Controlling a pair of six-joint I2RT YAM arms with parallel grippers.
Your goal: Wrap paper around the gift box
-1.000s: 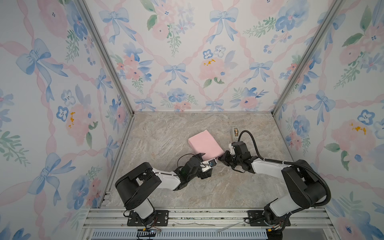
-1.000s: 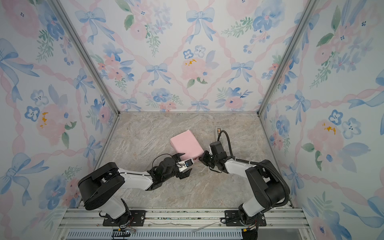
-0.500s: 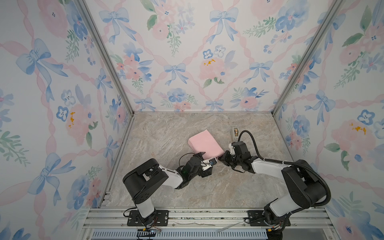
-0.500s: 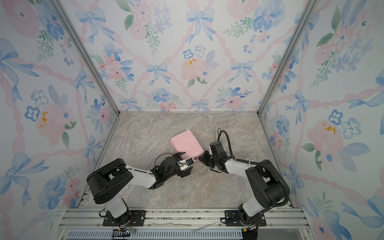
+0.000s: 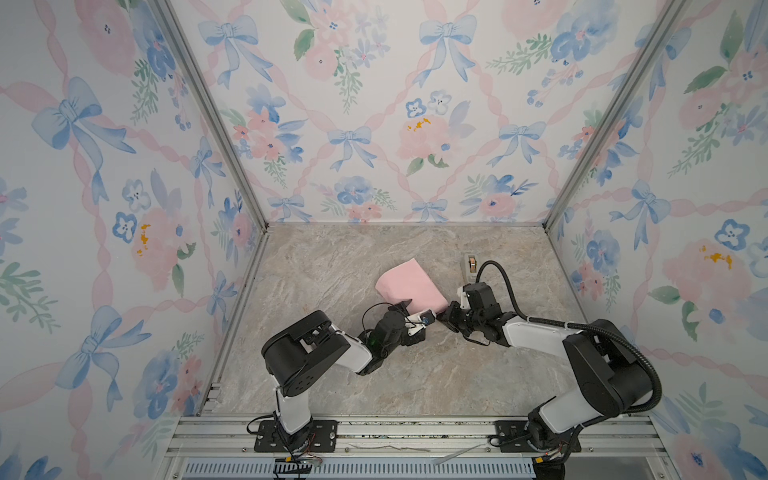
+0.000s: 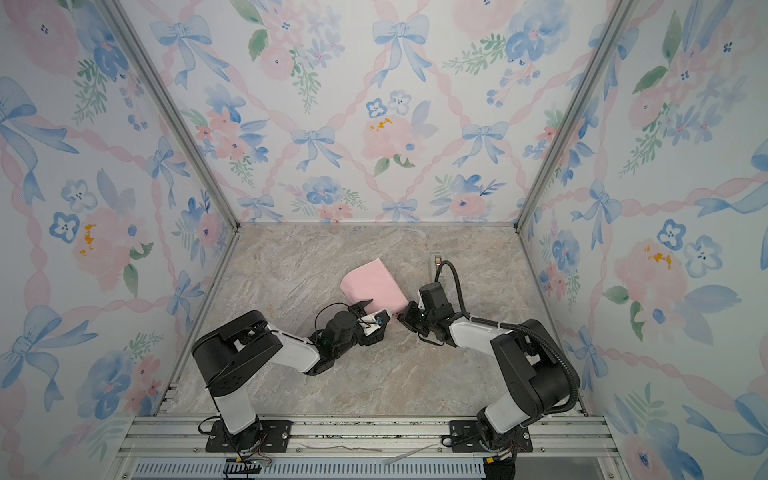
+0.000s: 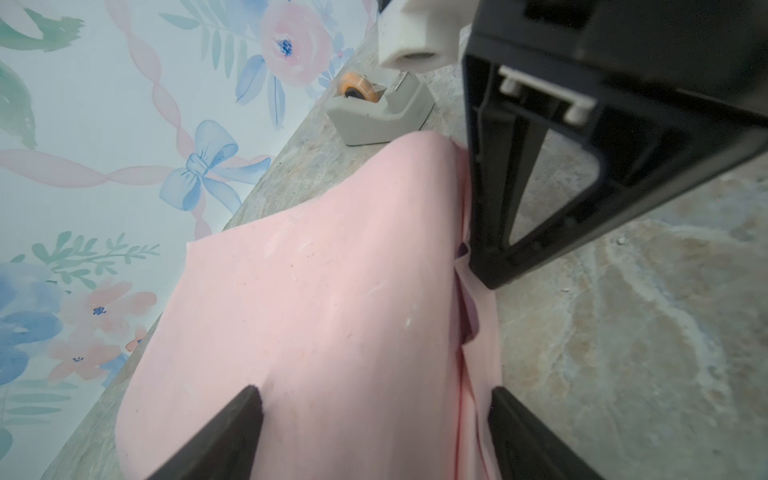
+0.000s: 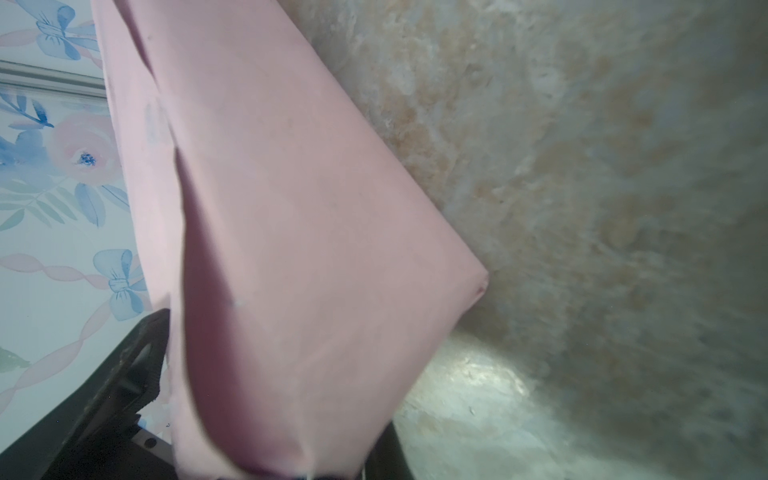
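Note:
The paper (image 5: 409, 286) (image 6: 374, 286) lies folded into a pink bundle mid-table, pale pink side out; a sliver of purple shows in its seam (image 7: 467, 316). The gift box is hidden. My left gripper (image 5: 412, 312) (image 6: 371, 311) is open at the bundle's near end, its fingers on either side of the paper (image 7: 332, 311) in the left wrist view, with the left gripper (image 7: 376, 399) straddling it. My right gripper (image 5: 449, 311) (image 6: 405, 313) is shut on the bundle's near right corner; the paper (image 8: 291, 208) runs down into its jaws.
A beige tape dispenser (image 5: 470, 264) (image 6: 437, 262) (image 7: 378, 112) stands behind the right arm near the right wall. Floral walls close in three sides. The marble table (image 5: 332, 257) lies bare to the left and in front.
My left arm has swung in and its gripper has edged onto the paper's near end, jaws narrowing a little. The right gripper and the paper have stayed put.

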